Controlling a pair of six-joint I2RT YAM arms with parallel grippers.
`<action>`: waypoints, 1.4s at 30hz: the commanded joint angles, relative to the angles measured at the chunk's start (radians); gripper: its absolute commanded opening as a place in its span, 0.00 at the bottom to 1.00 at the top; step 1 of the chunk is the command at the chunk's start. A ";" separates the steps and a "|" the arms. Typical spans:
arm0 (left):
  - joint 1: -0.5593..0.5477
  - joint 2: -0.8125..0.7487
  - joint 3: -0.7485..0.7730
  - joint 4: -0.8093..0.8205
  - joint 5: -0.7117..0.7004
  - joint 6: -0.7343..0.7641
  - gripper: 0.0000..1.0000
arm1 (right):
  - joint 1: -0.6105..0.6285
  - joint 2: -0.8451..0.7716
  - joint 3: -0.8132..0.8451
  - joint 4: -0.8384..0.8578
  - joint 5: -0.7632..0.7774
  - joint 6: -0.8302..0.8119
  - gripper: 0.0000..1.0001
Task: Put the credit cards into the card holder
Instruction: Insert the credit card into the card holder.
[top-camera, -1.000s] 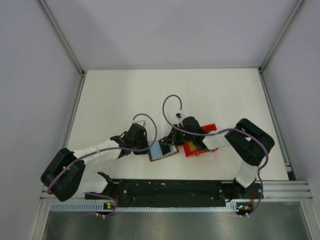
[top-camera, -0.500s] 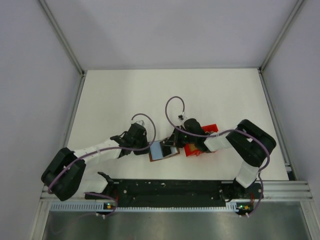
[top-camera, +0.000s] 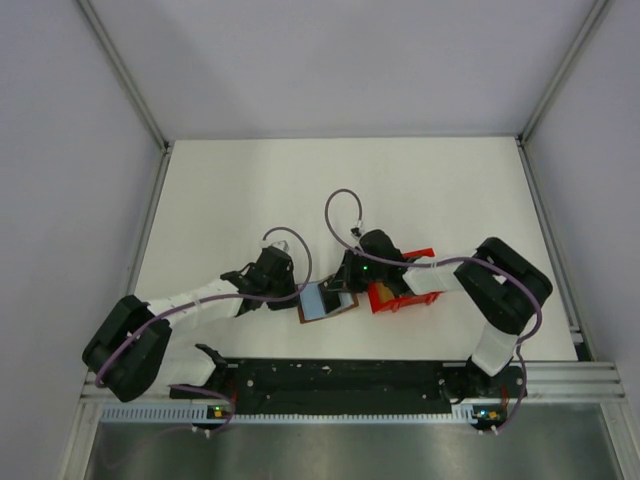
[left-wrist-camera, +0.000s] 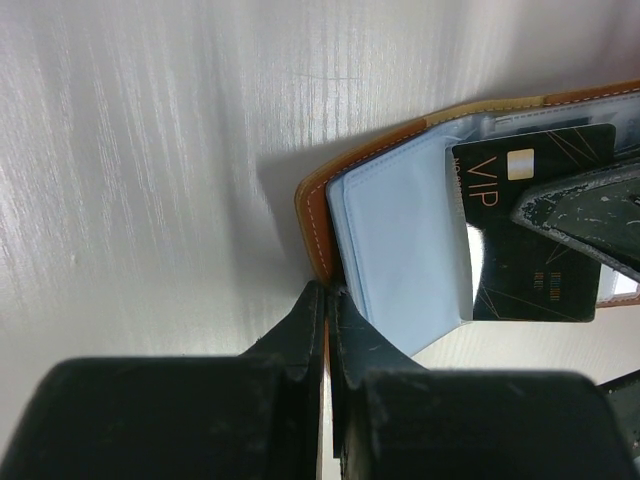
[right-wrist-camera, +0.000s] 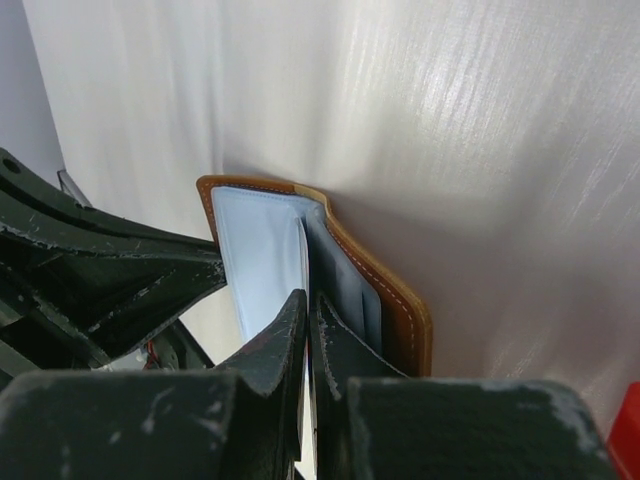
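The brown card holder (top-camera: 343, 306) lies open near the table's front edge, its pale blue inside (top-camera: 320, 300) facing up. My left gripper (top-camera: 292, 293) is shut on the holder's left edge; the left wrist view shows the fingertips (left-wrist-camera: 318, 300) pinching the brown rim (left-wrist-camera: 312, 215). My right gripper (top-camera: 346, 284) is shut on a dark grey credit card marked VIP (left-wrist-camera: 540, 230), whose edge sits in among the holder's pockets (right-wrist-camera: 350, 290). I cannot tell whether the pale blue sheet (left-wrist-camera: 400, 250) is a card or lining. An orange-yellow card shows in the red box.
A small red open box (top-camera: 400, 292) stands just right of the holder, under the right arm; its corner shows in the right wrist view (right-wrist-camera: 630, 440). Purple cables loop above both wrists. The white table (top-camera: 350, 190) is walled at the sides and back.
My right gripper has shifted slightly left toward the holder with the dark card, and the wrist has turned a little. The left gripper and the holder have stayed put.
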 joint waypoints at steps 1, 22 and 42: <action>0.008 0.021 -0.022 -0.034 -0.079 -0.005 0.00 | 0.035 -0.021 0.031 -0.181 0.057 -0.025 0.00; 0.012 0.012 -0.033 0.017 -0.030 0.008 0.00 | 0.069 0.019 0.019 -0.055 0.014 0.056 0.00; 0.012 -0.016 -0.050 -0.002 -0.035 -0.012 0.00 | 0.125 -0.064 0.075 -0.285 0.238 -0.010 0.25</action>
